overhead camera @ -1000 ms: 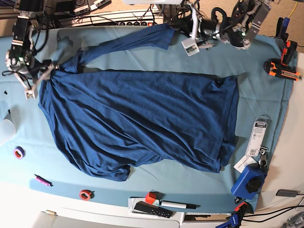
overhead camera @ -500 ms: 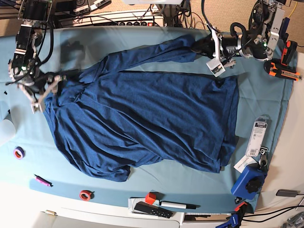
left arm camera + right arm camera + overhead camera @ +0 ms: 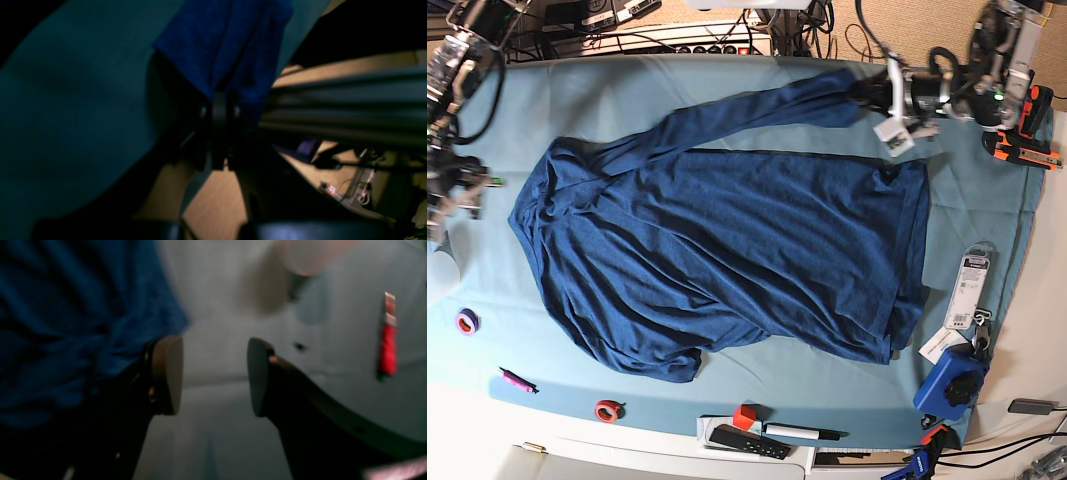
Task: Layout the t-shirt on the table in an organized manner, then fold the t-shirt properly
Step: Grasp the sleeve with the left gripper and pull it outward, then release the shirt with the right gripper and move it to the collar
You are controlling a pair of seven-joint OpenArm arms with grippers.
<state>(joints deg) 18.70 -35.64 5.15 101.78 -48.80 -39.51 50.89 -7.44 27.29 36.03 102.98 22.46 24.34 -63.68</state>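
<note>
The t-shirt point(image 3: 727, 250) is gripped at one corner by my left gripper point(image 3: 218, 110): its jaws are closed tight on a bunched fold of dark blue fabric, which rises out of them in the left wrist view. In the base view that gripper point(image 3: 877, 97) sits at the far right end of the desk point(image 3: 677, 385), holding the end of a long strip of the shirt that stretches from there toward the shirt's left shoulder area.

My right gripper point(image 3: 215, 375) has its jaws wide apart with nothing between them. The pale desk cover shows through the gap, and the shirt's edge point(image 3: 83, 323) lies just beside the left fingertip. I cannot tell whether that fingertip touches the fabric. In the base view this arm is at the far left edge, clear of the shirt.

The shirt is dark navy, heathered and soft. Its body lies spread across the middle of the desk, mostly flat, with diagonal creases and a rumpled, rounded lower-left edge.

The desk is covered by a smooth light teal cloth. Near its front edge lie a red tape roll point(image 3: 607, 409), a purple tape roll point(image 3: 467, 321), a pink marker point(image 3: 515, 379) and a black pen point(image 3: 802, 432). A blue tool point(image 3: 951, 383) rests at the front right.
</note>
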